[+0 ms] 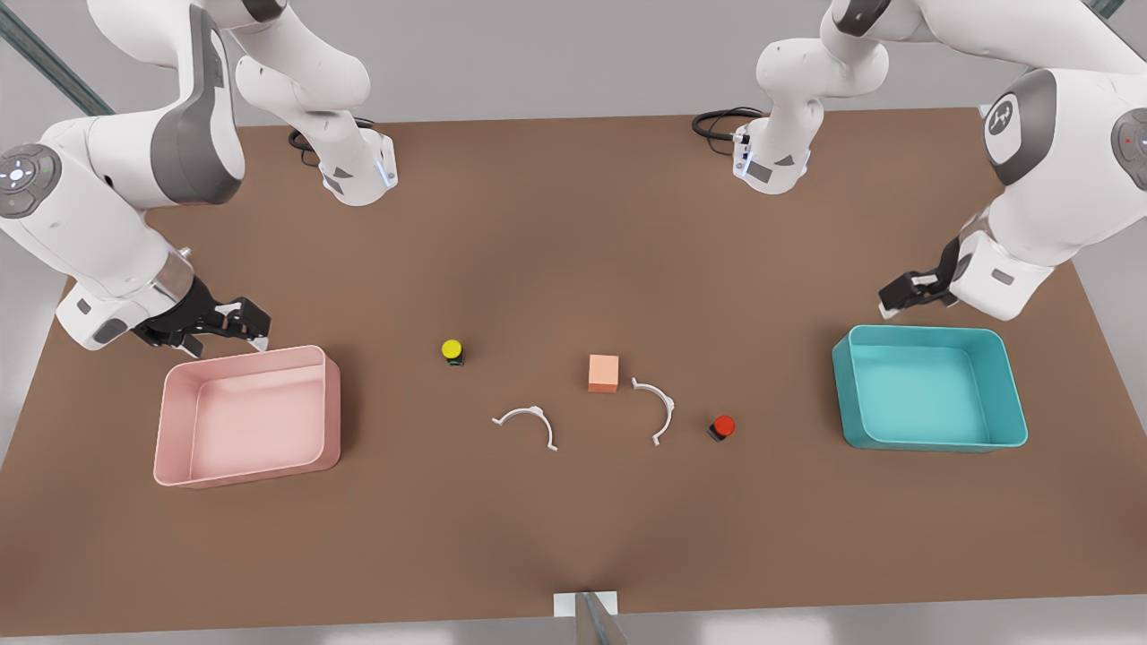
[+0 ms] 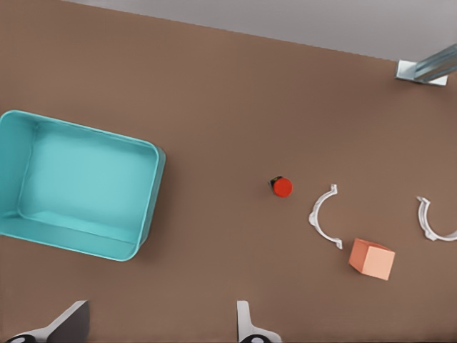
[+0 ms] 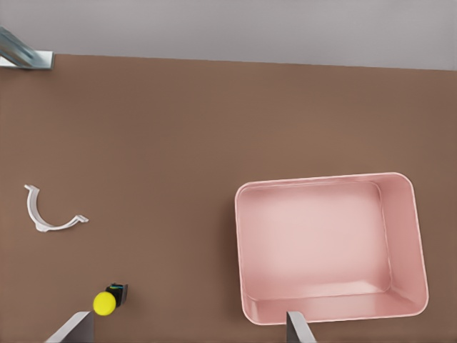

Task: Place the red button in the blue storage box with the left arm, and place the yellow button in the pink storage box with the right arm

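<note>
While the red button [image 1: 723,426] sits bare on the brown table [image 1: 538,233], with nothing of mine touching it, it lies well apart from the blue box [image 1: 929,387], which stands at about three o'clock from it in the front view. The yellow button [image 1: 452,350] is likewise free on the table, and the pink box [image 1: 246,414] stands well off at roughly eight o'clock from it. Both boxes rest flat with nothing inside. My left gripper [image 1: 907,293] hangs just beyond the blue box's far corner, at about eleven o'clock from that box in the front view; in my left wrist view my fingertips [image 2: 244,323] stand wide apart and hold nothing. My right gripper [image 1: 218,324] hovers close over the far rim of the pink box, at about twelve o'clock from its middle in the front view; in my right wrist view those fingertips [image 3: 296,326] are also spread wide and empty. Between the two buttons an orange cube [image 1: 603,373] rests on the table, with one white curved clip [image 1: 656,408] just beside it at four o'clock and another white clip [image 1: 528,423] at about five o'clock from the yellow button.
</note>
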`<state>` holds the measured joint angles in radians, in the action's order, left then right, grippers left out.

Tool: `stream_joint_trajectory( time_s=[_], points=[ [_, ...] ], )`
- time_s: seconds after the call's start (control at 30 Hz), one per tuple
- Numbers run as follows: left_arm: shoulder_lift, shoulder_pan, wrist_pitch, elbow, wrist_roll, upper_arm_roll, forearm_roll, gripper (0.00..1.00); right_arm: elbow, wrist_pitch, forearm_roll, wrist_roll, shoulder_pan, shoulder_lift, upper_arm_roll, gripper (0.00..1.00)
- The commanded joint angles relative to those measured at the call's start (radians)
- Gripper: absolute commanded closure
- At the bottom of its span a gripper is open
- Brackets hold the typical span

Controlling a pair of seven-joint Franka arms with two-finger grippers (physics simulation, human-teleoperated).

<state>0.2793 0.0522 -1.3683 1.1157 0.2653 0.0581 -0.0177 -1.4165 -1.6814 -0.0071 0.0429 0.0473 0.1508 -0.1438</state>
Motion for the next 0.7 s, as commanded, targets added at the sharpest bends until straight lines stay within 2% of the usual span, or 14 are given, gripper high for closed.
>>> stream_joint_trajectory(
  time_s=[0.0,0.07,0.17,0.27,0.3,0.43,0.47,0.57,0.67],
  points=[
    [0.000,0.001,0.020,0.000,-0.206,0.000,0.001,0.00,0.001,-0.003,-0.001,0.025,0.002,0.000,0.001,0.00],
    [0.044,0.057,0.003,0.000,-0.195,0.000,0.002,0.00,0.001,-0.020,0.001,0.026,0.003,-0.002,-0.002,0.00],
    [0.208,0.166,-0.267,0.004,0.046,0.000,-0.005,0.00,-0.002,-0.018,-0.002,0.018,-0.064,0.019,0.000,0.00],
    [0.327,0.209,-0.408,0.018,0.182,0.000,-0.002,0.00,0.025,0.002,-0.036,0.080,-0.190,0.125,-0.020,0.00],
    [0.343,0.219,-0.474,0.075,0.229,-0.001,0.001,0.00,0.047,0.012,-0.071,0.159,-0.244,0.168,-0.026,0.00],
    [0.365,0.219,-0.759,0.300,0.278,-0.003,0.005,0.00,0.051,-0.004,-0.166,0.443,-0.288,0.259,-0.181,0.00],
    [0.365,0.218,-0.790,0.325,0.284,-0.003,0.004,0.00,0.044,-0.020,-0.166,0.468,-0.293,0.266,-0.188,0.00],
    [0.419,0.221,-0.862,0.325,0.305,-0.004,0.005,0.00,-0.058,-0.118,-0.162,0.541,-0.296,0.266,-0.191,0.00],
    [0.460,0.222,-0.894,0.326,0.316,-0.004,0.005,0.00,-0.228,-0.254,-0.142,0.635,-0.296,0.259,-0.181,0.00]
  ],
)
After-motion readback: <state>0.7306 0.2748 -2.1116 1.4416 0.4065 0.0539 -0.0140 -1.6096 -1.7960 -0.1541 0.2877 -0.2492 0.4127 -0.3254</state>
